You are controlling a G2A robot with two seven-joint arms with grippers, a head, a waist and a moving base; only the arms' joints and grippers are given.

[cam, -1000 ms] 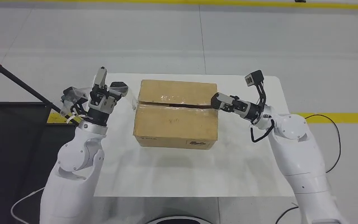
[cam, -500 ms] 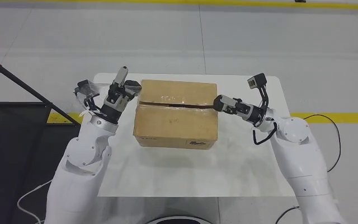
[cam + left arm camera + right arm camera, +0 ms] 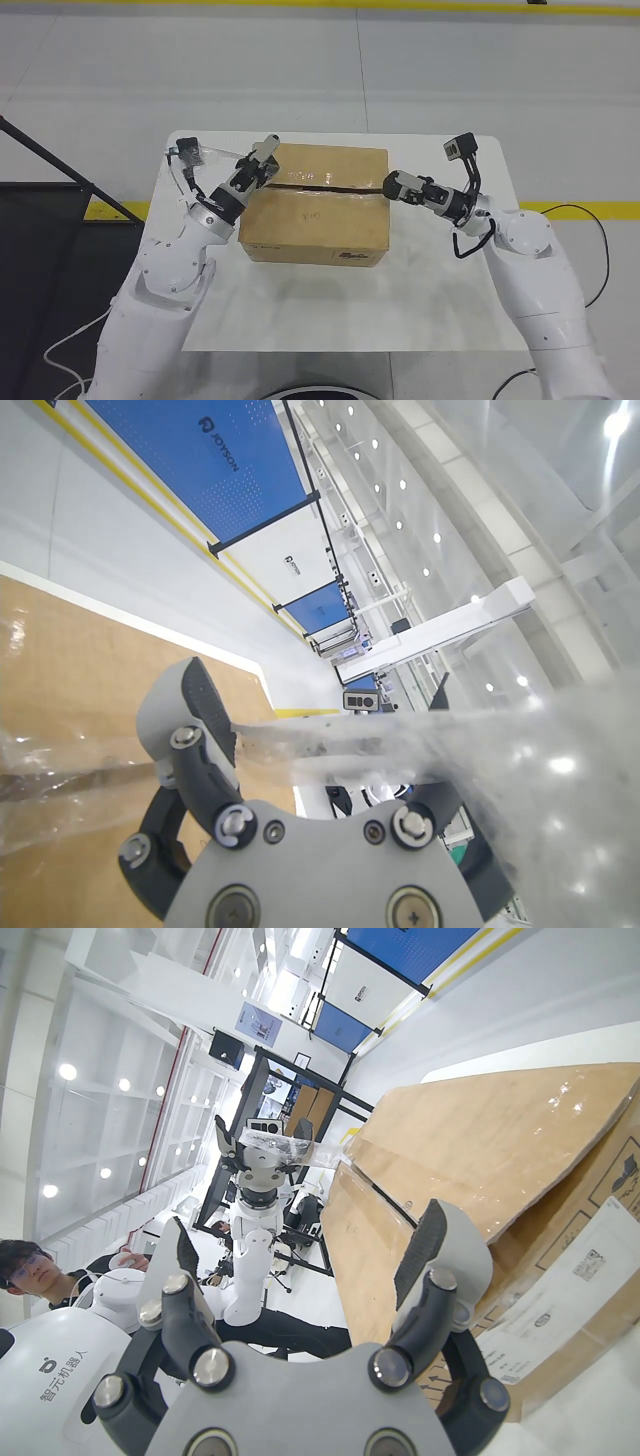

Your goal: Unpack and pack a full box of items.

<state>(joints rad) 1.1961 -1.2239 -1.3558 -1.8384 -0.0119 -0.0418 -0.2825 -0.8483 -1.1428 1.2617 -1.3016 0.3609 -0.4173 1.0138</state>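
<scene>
Nearest in: the left gripper [image 3: 262,160] is sitting at the box's left top edge. Its fingers are standing apart, with a strip of clear tape [image 3: 360,740] clinging across them. The right gripper [image 3: 300,1248] is hovering just off the box's right end, level with the seam. Its fingers are spread wide and holding nothing.

Risks, as judged:
- **Fouled grip:** the tape is sticking to the left fingers rather than hanging free. It is likely going to foul whatever grip follows, or be dragging back onto the cardboard and re-sticking.
- **Pull on the box:** the tape's other end appears to be trailing to the seam's left end. A hard pull could be skidding the box along the tabletop [image 3: 300,300], or tearing the cardboard's surface.
- **Missed flap:** one right finger is lining up near the flap edge. Going in shallow, it is risking riding over the flap instead of under it, or creasing the corner.

The box [image 3: 315,215]:
- Brown cardboard, lying mid-tabletop between the two grippers.
- Top flaps are lying down, with a dark seam [image 3: 320,183] running lengthwise between them and gaping slightly.
- One flap seems to be lifting a little at the right end.
- Clear film is glinting on the top.
- Printed labels [image 3: 575,1288] are showing on the right end wall.
- Contents are hidden.
</scene>
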